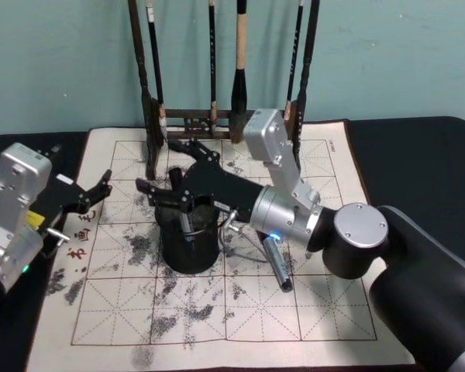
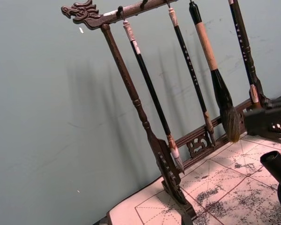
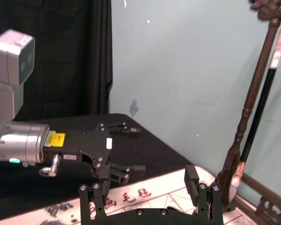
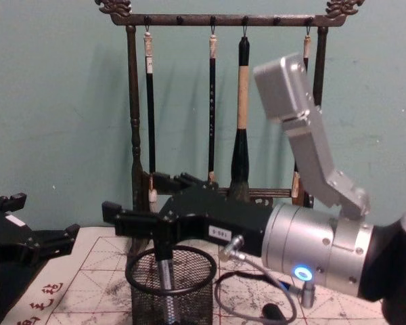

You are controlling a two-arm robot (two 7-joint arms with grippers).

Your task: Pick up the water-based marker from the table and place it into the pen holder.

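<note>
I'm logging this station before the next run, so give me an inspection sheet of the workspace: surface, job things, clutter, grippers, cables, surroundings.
Surface: ink-stained grid mat on a black table.
Job's things: pen holder upright on the mat; marker standing inside it.
Clutter: brush rack with hanging brushes at the mat's far edge.
Grippers: right gripper open, over the pen holder; left gripper open, at the mat's left edge.
Cables: grey cable looping under the right wrist beside the pen holder.
Surroundings: teal wall behind the rack.
</note>
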